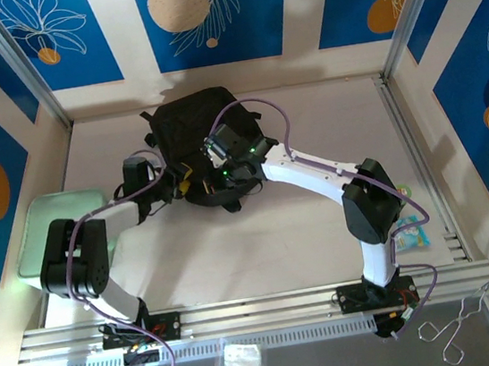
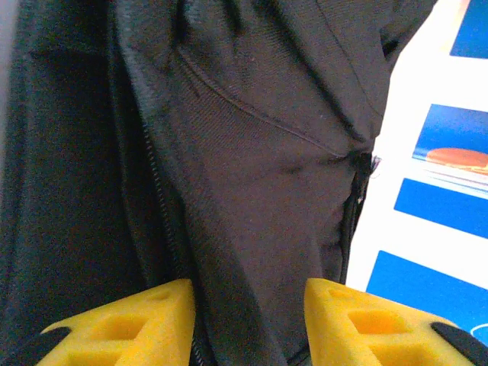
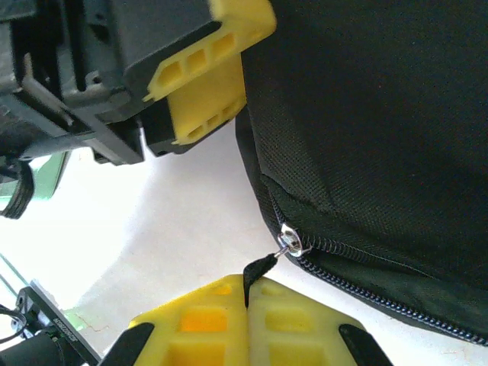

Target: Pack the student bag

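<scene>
The student bag (image 1: 196, 122) lies on the table (image 1: 322, 227), and both sets of fingers are at its near edge. From above, the left fingers (image 1: 181, 179) are at the bag's left corner and the right fingers (image 1: 226, 178) are just beside them along the same edge.

In the right wrist view, the right fingers (image 3: 206, 305) are closed flat against each other and pinch the small black zipper pull (image 3: 259, 268). The pull sticks out from the seam where the fingers meet. Just beyond their tips, the metal slider (image 3: 290, 244) sits at the corner of the bag (image 3: 381, 114). From there the zipper (image 3: 366, 293) runs away to the right of the fingers. Both yellow fingers of the left arm (image 3: 206, 84) hang beyond the right fingers, close to the bag's edge – touching or not, I cannot tell.

In the left wrist view, the left fingers (image 2: 137, 328) stand apart, and a raised fold of the bag's black cloth (image 2: 252, 152) fills the gap between them. I cannot tell whether they squeeze that fold or only flank it. A zipper line runs down the cloth just above the left-hand finger.

A green tray (image 1: 52, 231) sits on the table, well to the left of the left fingers.
</scene>
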You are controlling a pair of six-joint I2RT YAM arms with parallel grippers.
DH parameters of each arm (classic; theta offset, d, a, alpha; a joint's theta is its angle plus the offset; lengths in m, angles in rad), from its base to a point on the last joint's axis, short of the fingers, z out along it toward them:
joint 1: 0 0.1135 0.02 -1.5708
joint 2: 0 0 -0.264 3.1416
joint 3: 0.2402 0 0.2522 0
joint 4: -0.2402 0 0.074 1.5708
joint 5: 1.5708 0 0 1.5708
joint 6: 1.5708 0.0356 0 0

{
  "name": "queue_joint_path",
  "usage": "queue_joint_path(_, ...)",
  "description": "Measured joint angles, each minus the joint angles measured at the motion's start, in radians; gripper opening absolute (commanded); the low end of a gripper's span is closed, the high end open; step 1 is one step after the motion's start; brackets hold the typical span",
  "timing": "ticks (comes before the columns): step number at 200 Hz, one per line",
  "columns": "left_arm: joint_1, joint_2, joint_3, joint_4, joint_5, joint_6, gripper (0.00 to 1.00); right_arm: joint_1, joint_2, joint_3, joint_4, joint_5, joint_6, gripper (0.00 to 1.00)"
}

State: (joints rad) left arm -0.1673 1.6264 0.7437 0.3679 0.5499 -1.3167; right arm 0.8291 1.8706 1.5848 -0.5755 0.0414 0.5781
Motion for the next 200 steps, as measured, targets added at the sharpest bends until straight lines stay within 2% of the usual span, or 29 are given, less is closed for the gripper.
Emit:
queue_joint_path(19, -0.004, 0.014, 0.000, 0.021, 0.001, -0.018, 0.31, 0.003, 0.000, -0.012, 0.011, -0.005, 0.006, 0.00)
queue_joint_path(28, -0.007, 0.018, 0.000, 0.022, 0.001, -0.016, 0.24, 0.003, 0.000, -0.019, 0.015, -0.008, 0.006, 0.00)
queue_joint_path(41, -0.009, 0.025, 0.000, 0.021, 0.000, -0.011, 0.09, 0.004, 0.000, -0.030, 0.020, -0.009, 0.014, 0.00)
queue_joint_path(50, -0.010, 0.031, 0.000, 0.017, -0.001, -0.015, 0.06, 0.005, 0.000, -0.040, 0.024, -0.008, 0.019, 0.00)
queue_joint_path(57, -0.010, 0.035, 0.000, 0.013, -0.002, -0.009, 0.00, 0.005, 0.000, -0.049, 0.029, -0.008, 0.027, 0.00)
queue_joint_path(91, -0.011, 0.054, 0.001, -0.016, -0.005, 0.037, 0.00, -0.010, -0.013, -0.126, 0.037, 0.003, 0.097, 0.00)
queue_joint_path(131, -0.013, 0.060, 0.014, -0.079, -0.016, 0.104, 0.00, -0.074, -0.048, -0.208, 0.037, 0.003, 0.201, 0.00)
queue_joint_path(200, -0.016, 0.060, 0.037, -0.143, -0.030, 0.180, 0.00, -0.138, -0.080, -0.273, 0.037, -0.006, 0.312, 0.00)
